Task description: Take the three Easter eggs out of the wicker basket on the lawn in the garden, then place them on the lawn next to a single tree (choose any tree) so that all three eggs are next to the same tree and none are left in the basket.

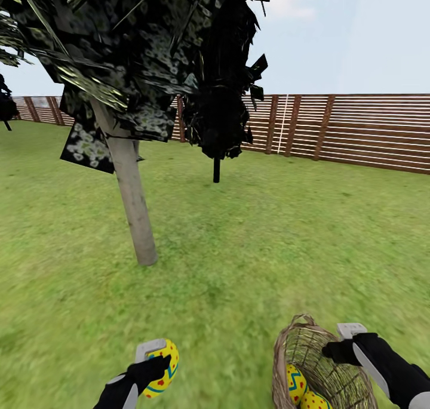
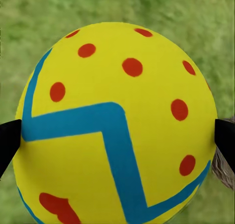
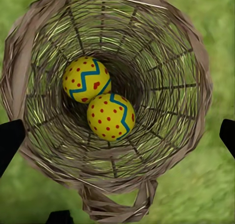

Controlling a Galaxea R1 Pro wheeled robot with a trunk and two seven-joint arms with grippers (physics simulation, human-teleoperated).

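My left gripper (image 1: 152, 361) is shut on one Easter egg (image 1: 162, 368), yellow with red spots and a blue zigzag, held low over the lawn (image 1: 239, 260). In the left wrist view that egg (image 2: 115, 126) sits between the black fingertips (image 2: 7, 145). The wicker basket (image 1: 334, 376) stands on the grass at the lower right with two eggs (image 1: 295, 382) inside. My right gripper (image 1: 345, 340) hangs open above the basket's far rim; in its wrist view both eggs (image 3: 85, 79) (image 3: 110, 117) lie at the basket's bottom (image 3: 161, 87). A tree with a pale trunk (image 1: 134, 200) stands ahead to the left.
An all-black tree with a thin trunk (image 1: 216, 170) stands farther back in the middle. A brown slatted fence (image 1: 358, 128) closes the garden behind. Open grass lies between the pale trunk and the basket.
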